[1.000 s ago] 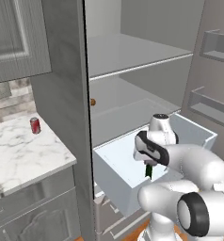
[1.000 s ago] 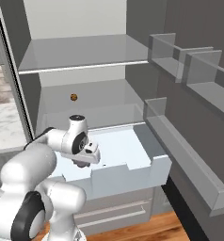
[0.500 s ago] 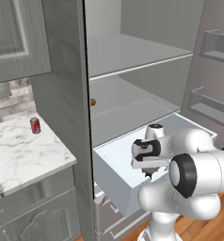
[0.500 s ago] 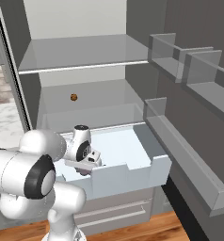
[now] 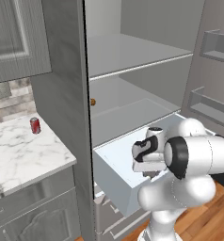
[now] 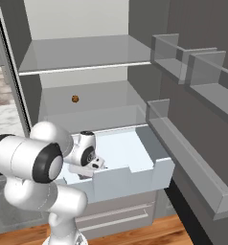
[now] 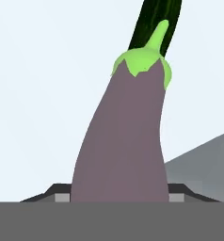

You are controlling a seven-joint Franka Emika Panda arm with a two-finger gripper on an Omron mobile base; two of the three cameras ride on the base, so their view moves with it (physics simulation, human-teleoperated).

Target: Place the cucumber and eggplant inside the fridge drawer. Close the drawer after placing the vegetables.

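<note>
Eggplant (image 7: 121, 141) sat gripped in your gripper (image 7: 119, 200) over the open fridge drawer (image 6: 130, 179), cucumber (image 7: 156, 23) just beyond it.

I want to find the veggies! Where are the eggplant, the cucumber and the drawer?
eggplant (image 7: 123, 141): hand view, purple body.
cucumber (image 7: 154, 19): hand view, dark green skin.
fridge drawer (image 6: 130, 179): right base view, front panel.
</note>
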